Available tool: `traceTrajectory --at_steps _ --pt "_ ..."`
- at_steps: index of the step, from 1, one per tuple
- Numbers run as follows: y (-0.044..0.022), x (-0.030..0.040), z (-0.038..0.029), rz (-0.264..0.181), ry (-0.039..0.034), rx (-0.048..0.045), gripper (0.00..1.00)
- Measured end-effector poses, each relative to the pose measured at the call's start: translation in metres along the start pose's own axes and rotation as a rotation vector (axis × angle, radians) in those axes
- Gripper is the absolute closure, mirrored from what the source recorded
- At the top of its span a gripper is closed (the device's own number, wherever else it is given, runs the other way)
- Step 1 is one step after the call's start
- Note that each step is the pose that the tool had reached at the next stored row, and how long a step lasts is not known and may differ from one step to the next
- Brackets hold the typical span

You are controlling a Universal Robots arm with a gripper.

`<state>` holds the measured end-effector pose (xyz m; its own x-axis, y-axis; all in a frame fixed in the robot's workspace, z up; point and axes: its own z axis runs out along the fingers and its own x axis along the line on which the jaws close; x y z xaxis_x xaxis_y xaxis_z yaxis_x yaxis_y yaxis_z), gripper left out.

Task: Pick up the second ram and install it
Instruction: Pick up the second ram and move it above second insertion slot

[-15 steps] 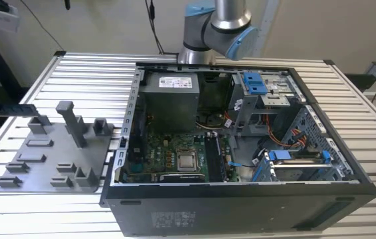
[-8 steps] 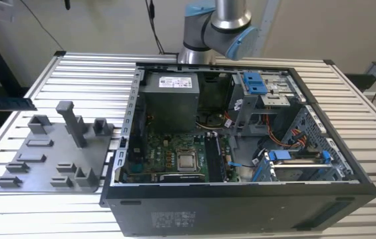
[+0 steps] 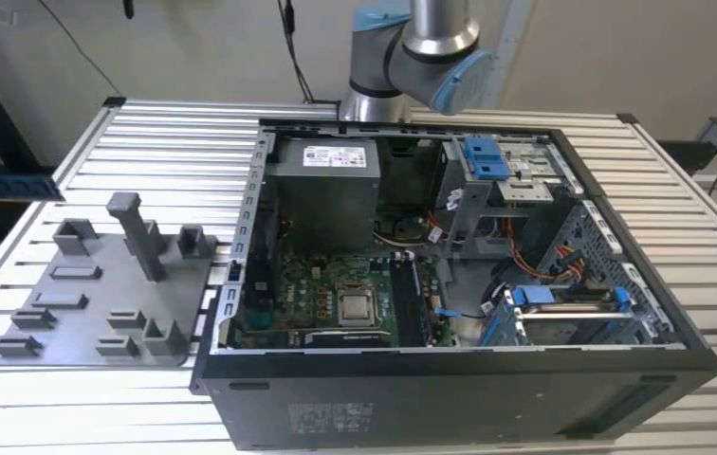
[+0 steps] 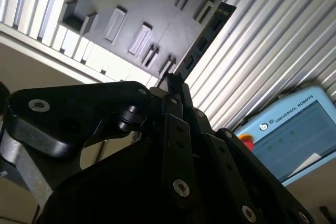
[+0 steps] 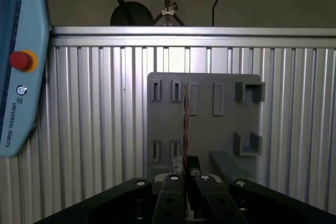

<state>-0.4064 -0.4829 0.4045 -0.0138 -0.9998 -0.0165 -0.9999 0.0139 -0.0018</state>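
One thin, flat second ram (image 4: 202,40) is pinched by the tool (image 4: 174,81).

open computer case (image 3: 460,398) on slatted table (image 3: 143,133) | grey holder tray (image 3: 105,299) just beside — exterior view's left | arm (image 3: 415,57) at case's far edge

The end effector (image 5: 186,165) is black and smooth with a faint gloss, and bright metal screw heads (image 4: 181,186) are set into it. The second ram (image 4: 205,38), pinched in its grip, is a thin dark board with a dull finish and darker chips. Beyond the end effector lies the holder tray (image 5: 220,124) of matt grey plastic, on a bench (image 5: 94,119) of ribbed, satin-bright metal slats. To one side of the end effector, a pendant (image 5: 16,77) has a smooth pale-blue plastic shell and a glossy red button (image 5: 21,60).
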Motion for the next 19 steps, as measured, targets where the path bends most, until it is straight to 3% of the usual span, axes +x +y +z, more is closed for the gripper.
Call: traceTrajectory --at_steps 14,19 --pt "-0.0015 0.0 -0.0009 0.0 0.0002 -0.0003 0.86" --pt "-0.0016 -0.0002 -0.0076 0.0 0.0002 -0.0004 0.86"
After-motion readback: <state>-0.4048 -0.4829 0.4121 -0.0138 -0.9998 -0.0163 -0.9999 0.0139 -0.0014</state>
